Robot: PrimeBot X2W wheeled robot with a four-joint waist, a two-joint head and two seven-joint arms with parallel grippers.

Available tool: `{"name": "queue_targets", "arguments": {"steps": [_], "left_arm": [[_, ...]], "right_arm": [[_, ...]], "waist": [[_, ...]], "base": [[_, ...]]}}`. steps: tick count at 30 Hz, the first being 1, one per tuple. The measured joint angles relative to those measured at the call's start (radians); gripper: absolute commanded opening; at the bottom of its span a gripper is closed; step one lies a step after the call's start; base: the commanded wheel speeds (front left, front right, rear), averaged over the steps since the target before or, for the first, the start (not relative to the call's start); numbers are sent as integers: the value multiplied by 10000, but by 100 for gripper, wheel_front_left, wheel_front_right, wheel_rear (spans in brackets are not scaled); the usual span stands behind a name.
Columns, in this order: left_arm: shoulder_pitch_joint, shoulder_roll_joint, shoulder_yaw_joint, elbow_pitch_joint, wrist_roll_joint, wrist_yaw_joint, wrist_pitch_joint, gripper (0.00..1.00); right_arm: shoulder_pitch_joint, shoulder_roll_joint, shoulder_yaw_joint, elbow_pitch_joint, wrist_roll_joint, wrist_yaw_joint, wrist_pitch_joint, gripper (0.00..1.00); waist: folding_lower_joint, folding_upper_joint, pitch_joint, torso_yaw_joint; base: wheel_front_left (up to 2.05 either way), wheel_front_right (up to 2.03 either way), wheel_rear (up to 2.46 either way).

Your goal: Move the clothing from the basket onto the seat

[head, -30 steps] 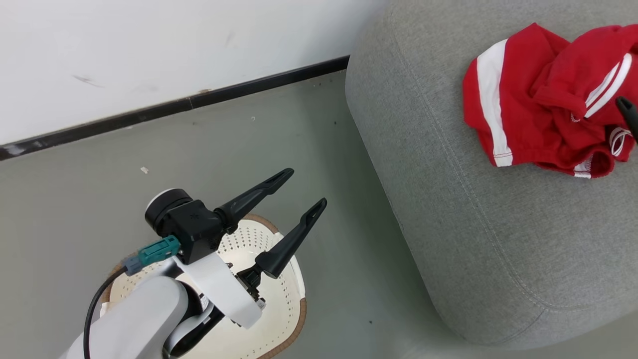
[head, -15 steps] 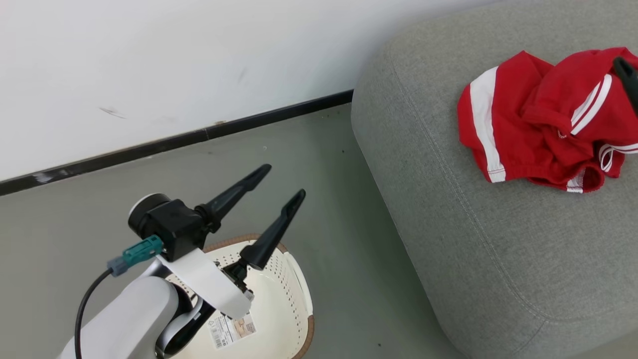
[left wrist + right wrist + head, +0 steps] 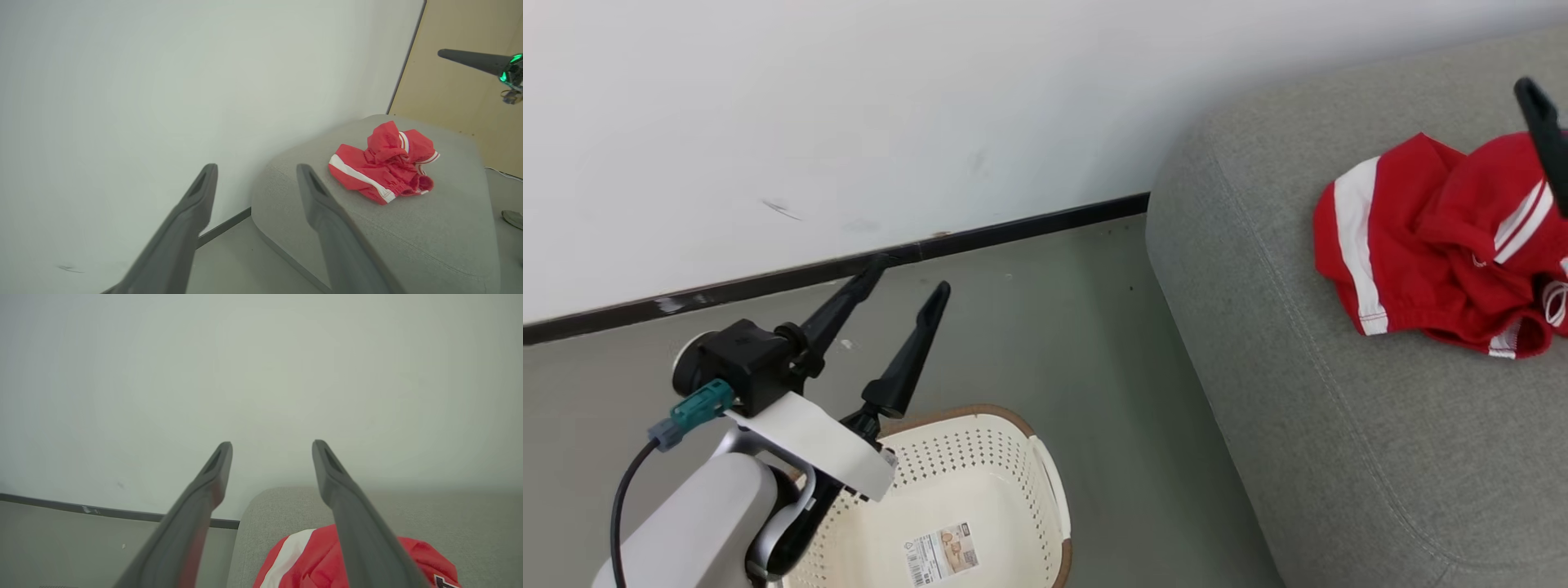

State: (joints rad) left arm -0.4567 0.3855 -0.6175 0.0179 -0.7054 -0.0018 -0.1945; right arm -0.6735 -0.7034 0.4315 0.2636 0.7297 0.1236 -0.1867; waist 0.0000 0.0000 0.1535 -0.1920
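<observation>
The head camera looked down from above on the basket (image 3: 980,453), the floor (image 3: 1054,327) and the near corner of the seat (image 3: 1339,457). The left wrist camera faced that seat from farther off, along the left claw (image 3: 256,168). The right wrist camera sat close over the seat, facing the wall (image 3: 261,355). All three shared the red garment (image 3: 1421,261)

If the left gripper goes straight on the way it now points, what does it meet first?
Probably the white wall: the left gripper points at it, with the seat off to one side. Depth is unclear.
</observation>
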Motion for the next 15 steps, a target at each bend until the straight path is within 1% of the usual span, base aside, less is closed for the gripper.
{"name": "queue_targets", "arguments": {"steps": [5,7,8,11,15], "left_arm": [[188,169,293,217,35,395,-19,100],[235,196,324,249,33,414,-25,100],[360,201,414,280,21,523,-86,100],[503,209,466,334,17,587,-138,100],[711,255,522,408,17,656,-176,100]], "right_arm": [[414,25,142,-2,-10,0,-125,100],[467,25,140,-17,-10,0,-167,100],[609,23,125,-29,-12,0,-251,100],[797,23,94,-82,-23,0,-345,100],[1032,155,46,-309,-117,0,-510,100]], "waist": [[0,0,-199,314],[0,0,-234,376],[0,0,-302,498],[0,0,-393,677],[0,0,-507,903]], "base": [[0,0,0],[0,0,0],[0,0,0],[0,0,0],[0,0,0]]}}
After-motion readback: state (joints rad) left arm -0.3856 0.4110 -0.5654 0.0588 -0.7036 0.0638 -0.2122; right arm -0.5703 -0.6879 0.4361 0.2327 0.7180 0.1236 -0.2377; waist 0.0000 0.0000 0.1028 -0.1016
